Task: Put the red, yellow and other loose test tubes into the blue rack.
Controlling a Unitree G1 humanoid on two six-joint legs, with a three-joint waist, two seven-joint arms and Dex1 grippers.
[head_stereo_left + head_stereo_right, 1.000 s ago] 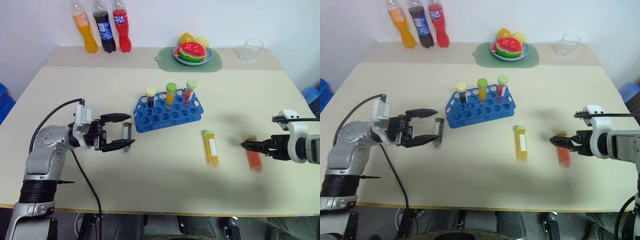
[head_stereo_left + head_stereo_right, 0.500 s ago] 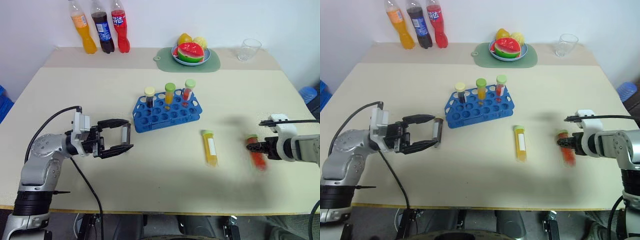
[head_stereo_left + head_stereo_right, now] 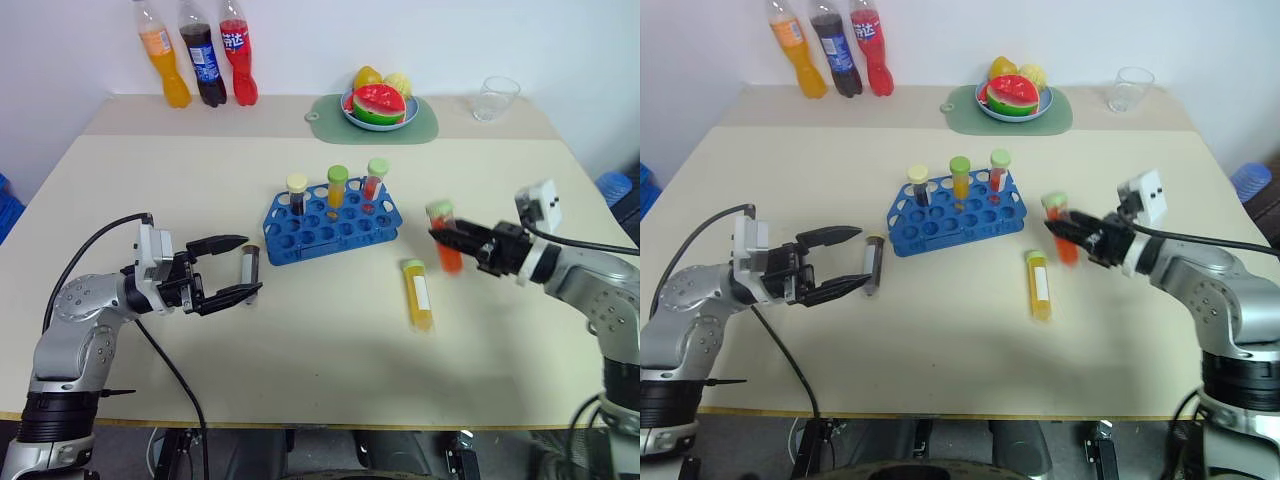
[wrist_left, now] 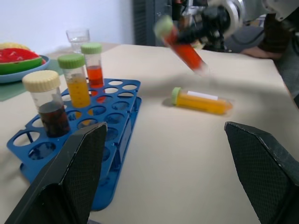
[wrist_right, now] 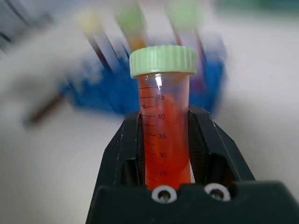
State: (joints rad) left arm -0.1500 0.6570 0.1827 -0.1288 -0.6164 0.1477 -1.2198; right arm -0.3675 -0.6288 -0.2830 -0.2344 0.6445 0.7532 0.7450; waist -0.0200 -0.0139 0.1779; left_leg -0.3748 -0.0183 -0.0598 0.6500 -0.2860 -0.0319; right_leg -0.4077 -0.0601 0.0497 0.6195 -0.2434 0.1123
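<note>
Red test tube point(image 5: 164, 126), clear ribbed-cap plastic with printed gradations, sits clamped between your right gripper point(image 3: 447, 243)'s black fingers, lifted off the table just right of the blue rack point(image 3: 333, 222) (its lower end sticks out below the jaws). Below that claw lies the yellow labelled tube point(image 3: 418, 295). Your left gripper point(image 3: 238, 267) gapes wide, empty, the brown tube point(image 3: 249, 273) lying between its fingertips.
</note>
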